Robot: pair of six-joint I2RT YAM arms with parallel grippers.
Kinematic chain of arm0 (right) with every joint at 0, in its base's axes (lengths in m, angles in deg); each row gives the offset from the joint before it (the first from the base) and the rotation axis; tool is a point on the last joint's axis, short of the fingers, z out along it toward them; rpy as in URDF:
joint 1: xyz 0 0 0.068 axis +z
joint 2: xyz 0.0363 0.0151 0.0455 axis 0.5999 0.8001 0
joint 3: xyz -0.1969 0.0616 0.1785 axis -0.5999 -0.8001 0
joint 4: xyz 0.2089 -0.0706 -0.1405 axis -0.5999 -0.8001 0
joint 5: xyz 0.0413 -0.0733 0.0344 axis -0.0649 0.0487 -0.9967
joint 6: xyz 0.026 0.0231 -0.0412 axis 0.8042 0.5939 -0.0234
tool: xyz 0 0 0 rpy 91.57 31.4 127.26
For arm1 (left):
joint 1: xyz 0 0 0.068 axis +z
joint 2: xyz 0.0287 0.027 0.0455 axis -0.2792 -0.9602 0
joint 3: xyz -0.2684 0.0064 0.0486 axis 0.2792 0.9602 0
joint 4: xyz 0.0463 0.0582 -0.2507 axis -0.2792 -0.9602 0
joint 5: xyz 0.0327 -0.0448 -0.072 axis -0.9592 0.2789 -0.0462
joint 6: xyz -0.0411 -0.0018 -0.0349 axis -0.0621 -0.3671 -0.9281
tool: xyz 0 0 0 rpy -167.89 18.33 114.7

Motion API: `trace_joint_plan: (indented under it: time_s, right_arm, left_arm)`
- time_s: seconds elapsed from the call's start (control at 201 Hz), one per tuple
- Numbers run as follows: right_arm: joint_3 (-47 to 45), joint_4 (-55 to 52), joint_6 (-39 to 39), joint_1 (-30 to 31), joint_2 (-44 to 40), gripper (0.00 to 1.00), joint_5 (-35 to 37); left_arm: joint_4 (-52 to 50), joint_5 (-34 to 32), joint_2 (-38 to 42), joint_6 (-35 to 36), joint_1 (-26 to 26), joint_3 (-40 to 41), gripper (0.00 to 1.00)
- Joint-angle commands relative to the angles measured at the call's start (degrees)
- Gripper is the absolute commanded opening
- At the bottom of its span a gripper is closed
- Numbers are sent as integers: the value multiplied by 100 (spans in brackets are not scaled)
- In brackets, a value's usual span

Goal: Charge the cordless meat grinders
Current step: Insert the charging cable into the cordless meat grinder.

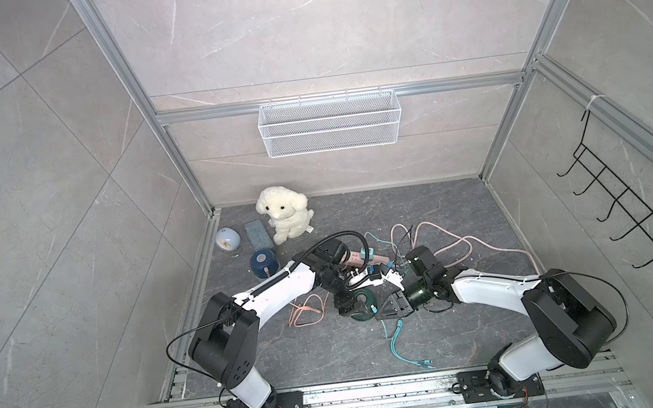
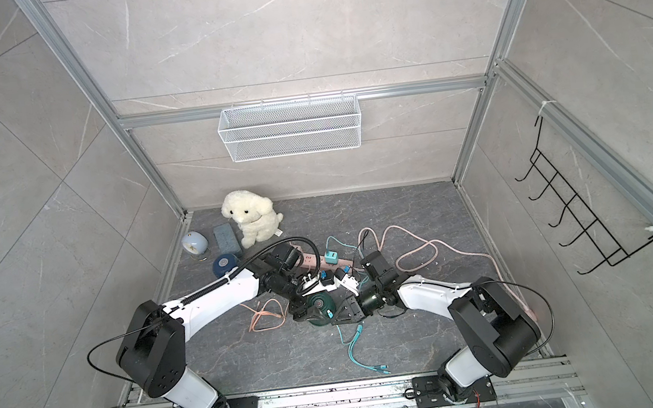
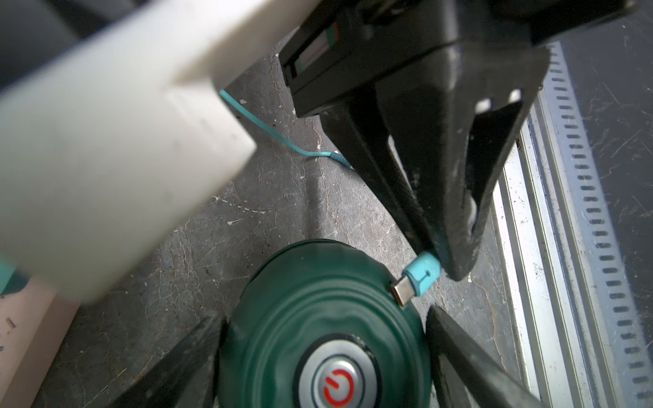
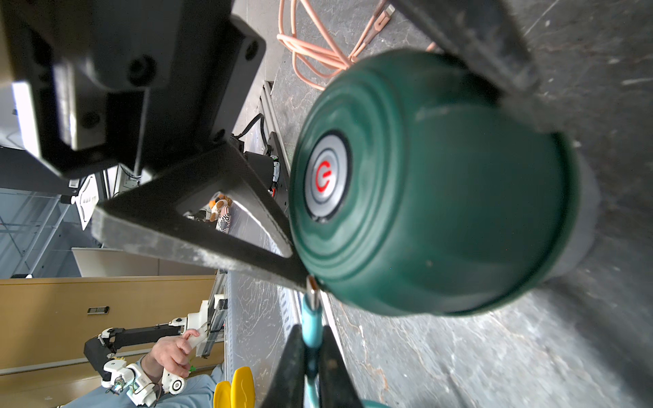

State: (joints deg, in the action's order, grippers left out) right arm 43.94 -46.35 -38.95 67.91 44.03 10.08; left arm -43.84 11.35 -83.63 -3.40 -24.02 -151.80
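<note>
Green grinder [image 4: 441, 183] — ridged satin plastic, brushed-metal hub [image 4: 327, 176]; teal plug [image 3: 422, 273] smooth plastic.

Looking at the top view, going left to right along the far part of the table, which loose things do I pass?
pale blue ball → blue-grey block → white plush dog → teal plug cube

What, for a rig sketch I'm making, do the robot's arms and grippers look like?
Both the left arm and right arm have white links between bulky black joint housings, with thin black cables looping off. A ribbed black hose runs along the left one. The left gripper and right gripper carry black triangular fingers with cut-out windows.
</note>
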Motion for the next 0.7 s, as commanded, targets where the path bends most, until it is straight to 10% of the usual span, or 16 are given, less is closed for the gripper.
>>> trace_joint_plan:
  time_s: [0.0,0.697]
  right_arm:
    - [-88,-46,-65,-26,-87,11,-142]
    - [-19,-48,-103,-31,43,11,-160]
  left_arm:
    - [-101,-36,1,15,-38,78,57]
    - [-85,-45,51,-46,-38,90,56]
